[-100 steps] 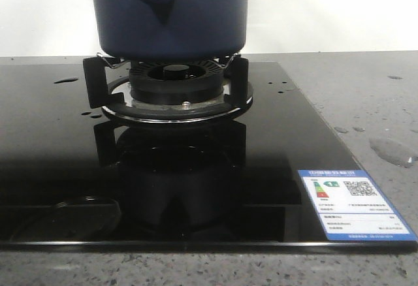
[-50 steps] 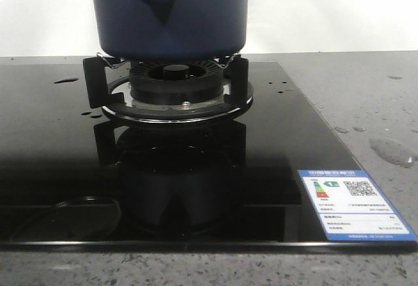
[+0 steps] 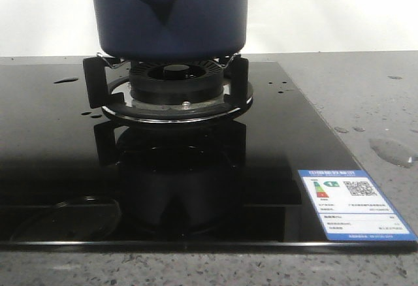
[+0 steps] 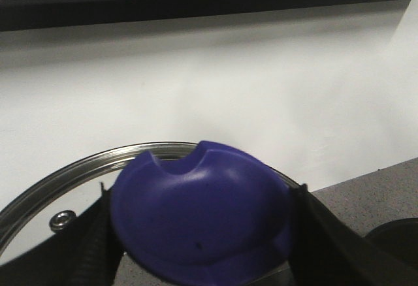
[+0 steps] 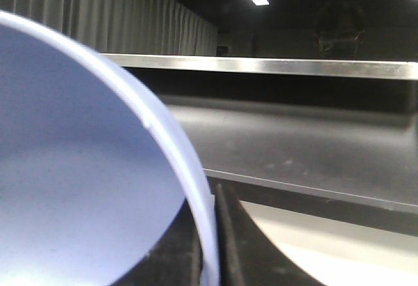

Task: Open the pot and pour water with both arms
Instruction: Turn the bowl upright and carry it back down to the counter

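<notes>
Pot [image 3: 171, 21] atop burner [image 3: 173, 83], lidless

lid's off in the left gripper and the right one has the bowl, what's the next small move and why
Probably bring the light-blue bowl, clamped at its rim by the right gripper, in toward the pot. The left gripper already holds the glass lid by its blue knob, away from the pot, which sits on the burner stand. How the water moves between them can't be seen.
</notes>
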You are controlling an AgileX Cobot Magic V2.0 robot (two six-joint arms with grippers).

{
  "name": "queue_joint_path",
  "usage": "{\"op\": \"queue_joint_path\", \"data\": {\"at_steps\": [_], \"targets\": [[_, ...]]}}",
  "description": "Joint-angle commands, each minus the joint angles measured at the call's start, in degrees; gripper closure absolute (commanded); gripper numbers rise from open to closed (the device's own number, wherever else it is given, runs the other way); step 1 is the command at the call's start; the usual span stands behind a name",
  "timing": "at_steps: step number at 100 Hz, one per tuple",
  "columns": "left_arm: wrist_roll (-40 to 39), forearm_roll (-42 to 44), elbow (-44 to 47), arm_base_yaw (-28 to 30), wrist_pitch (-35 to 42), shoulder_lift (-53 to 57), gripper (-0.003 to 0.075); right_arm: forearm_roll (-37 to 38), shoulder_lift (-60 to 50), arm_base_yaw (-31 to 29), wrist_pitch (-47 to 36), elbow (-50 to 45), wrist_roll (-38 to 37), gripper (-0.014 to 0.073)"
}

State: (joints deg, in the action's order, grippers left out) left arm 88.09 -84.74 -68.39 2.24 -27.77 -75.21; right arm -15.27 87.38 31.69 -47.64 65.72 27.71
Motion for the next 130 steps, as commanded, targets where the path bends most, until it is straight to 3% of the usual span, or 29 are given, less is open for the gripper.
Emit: {"op": "queue_joint_path", "data": {"at_steps": [1,39,54,70,97,110,130], "targets": [[-0.43,-3.71,-1.95,0.15,-0.12,1.90,0.0342,1.38,-3.02,0.20,-5.03,1.70,-0.26,0.0652],[-0.43,-3.71,-1.95,0.15,-0.12,1.90,0.0342,1.38,-3.02,0.20,-5.03,1.70,-0.26,0.0652],[-0.43,-3.71,-1.95,0.15,-0.12,1.90,0.0342,1.56,-3.02,0.20,3.40,1.46,-0.26,0.0652],[-0.43,-3.84,-1.95,0.15,-0.12,1.90,0.0342,4.18,-3.02,0.20,-6.27,1.46,-0.26,0.0652],[-0.43,-5.58,-1.95,0.15,-1.60,1.90,0.0342,3.93,-3.34,0.20,-7.49,1.46,1.18,0.0652],[-0.43,-7.13,-2.07,0.15,-6.52,1.90,0.0342,0.95,-6.31,0.20,1.63,1.89,5.68,0.0652],[-0.43,-7.81,-2.07,0.02,-13.91,1.90,0.0342,-16.68,-12.95,-0.65,22.73,4.98,23.10,0.0649]]}}
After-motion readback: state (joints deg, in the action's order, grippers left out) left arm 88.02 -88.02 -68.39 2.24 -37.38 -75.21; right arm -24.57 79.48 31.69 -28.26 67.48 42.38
